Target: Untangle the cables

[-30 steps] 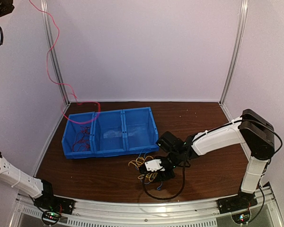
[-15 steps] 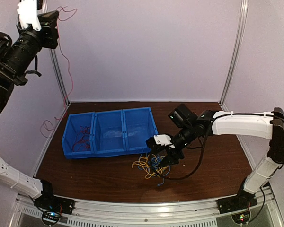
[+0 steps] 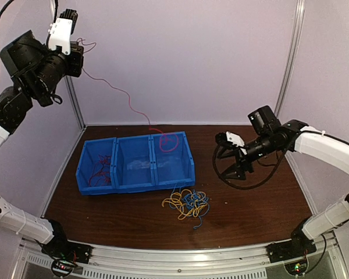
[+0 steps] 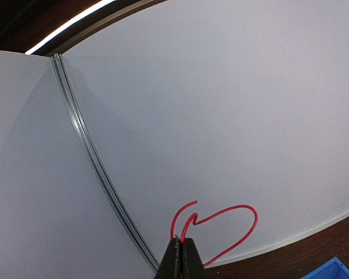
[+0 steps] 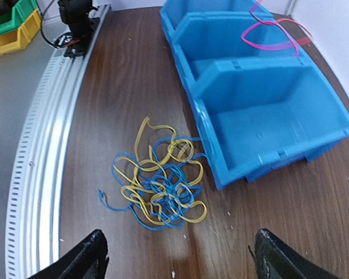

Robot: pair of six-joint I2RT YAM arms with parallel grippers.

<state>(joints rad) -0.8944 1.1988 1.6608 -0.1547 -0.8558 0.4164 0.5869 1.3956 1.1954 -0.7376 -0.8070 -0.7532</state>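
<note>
A loose tangle of yellow and light blue cables point(image 3: 186, 204) lies on the brown table just in front of the blue bin's right end; it also shows in the right wrist view point(image 5: 157, 186). My left gripper point(image 3: 77, 51) is raised high at the far left and shut on a red cable point(image 4: 244, 224). That cable point(image 3: 128, 102) runs down to a loop over the bin's right compartment. My left gripper's jaws point(image 4: 183, 256) are pressed together on it. My right gripper point(image 3: 231, 165) is open and empty, up and to the right of the tangle, its fingertips point(image 5: 90, 256) wide apart.
A blue three-compartment bin point(image 3: 153, 165) lies across the table's left half; its left compartment holds more red cables point(image 3: 96, 170). A thick black arm cable point(image 3: 244, 183) loops under my right wrist. White walls enclose the back and sides. A metal rail point(image 5: 41, 145) runs along the near edge.
My right gripper has left the tangle and moved up and right. My left arm has shifted, and the red cable's lower end has swung from beside the bin's left end to over its right compartment.
</note>
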